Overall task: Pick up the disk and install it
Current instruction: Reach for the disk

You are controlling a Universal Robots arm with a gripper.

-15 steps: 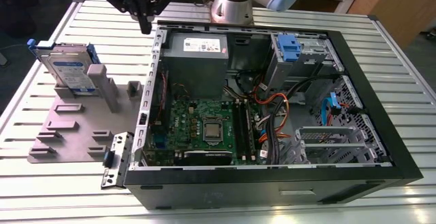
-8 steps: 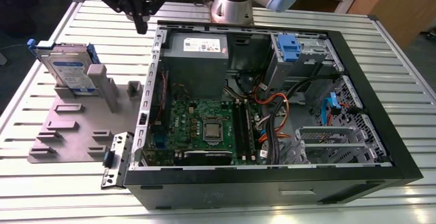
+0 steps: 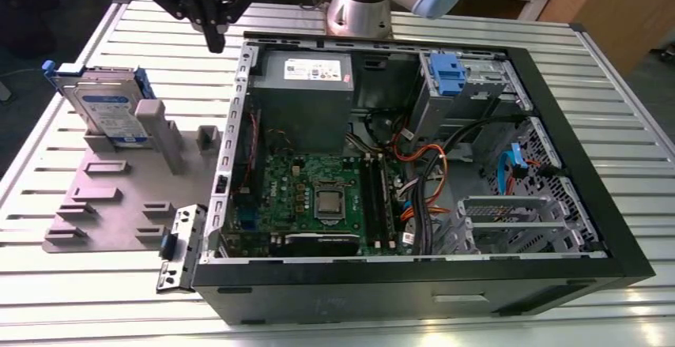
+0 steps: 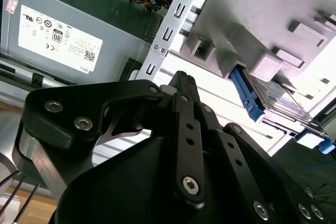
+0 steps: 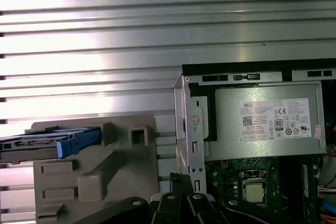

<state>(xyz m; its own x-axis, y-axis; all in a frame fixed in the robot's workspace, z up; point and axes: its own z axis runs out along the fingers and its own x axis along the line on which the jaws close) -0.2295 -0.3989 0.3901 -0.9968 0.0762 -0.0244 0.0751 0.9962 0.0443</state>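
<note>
Slatted worktop (image 3: 106, 299) carries the disk (image 3: 109, 114) upright in a grey stand (image 3: 106, 205), likely for easy gripping, at eight o'clock from the empty, pressed-together hand (image 3: 216, 44).

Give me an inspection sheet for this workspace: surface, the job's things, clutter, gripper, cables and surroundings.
Surface: ribbed silver metal table, carrying everything.
Job's things: silver-grey hard drive with white-and-blue label and blue carrier rail stands upright in a grey plastic fixture plate; open black computer case lies beside it, on the exterior view's right.
Clutter: grey metal bracket with a small blue clip at the case's near corner.
Gripper: black gripper shut, holding nothing, raised over the table near the case's far corner.
Cables: orange, black and blue cables inside the case.
Surroundings: wooden furniture behind the table.
</note>
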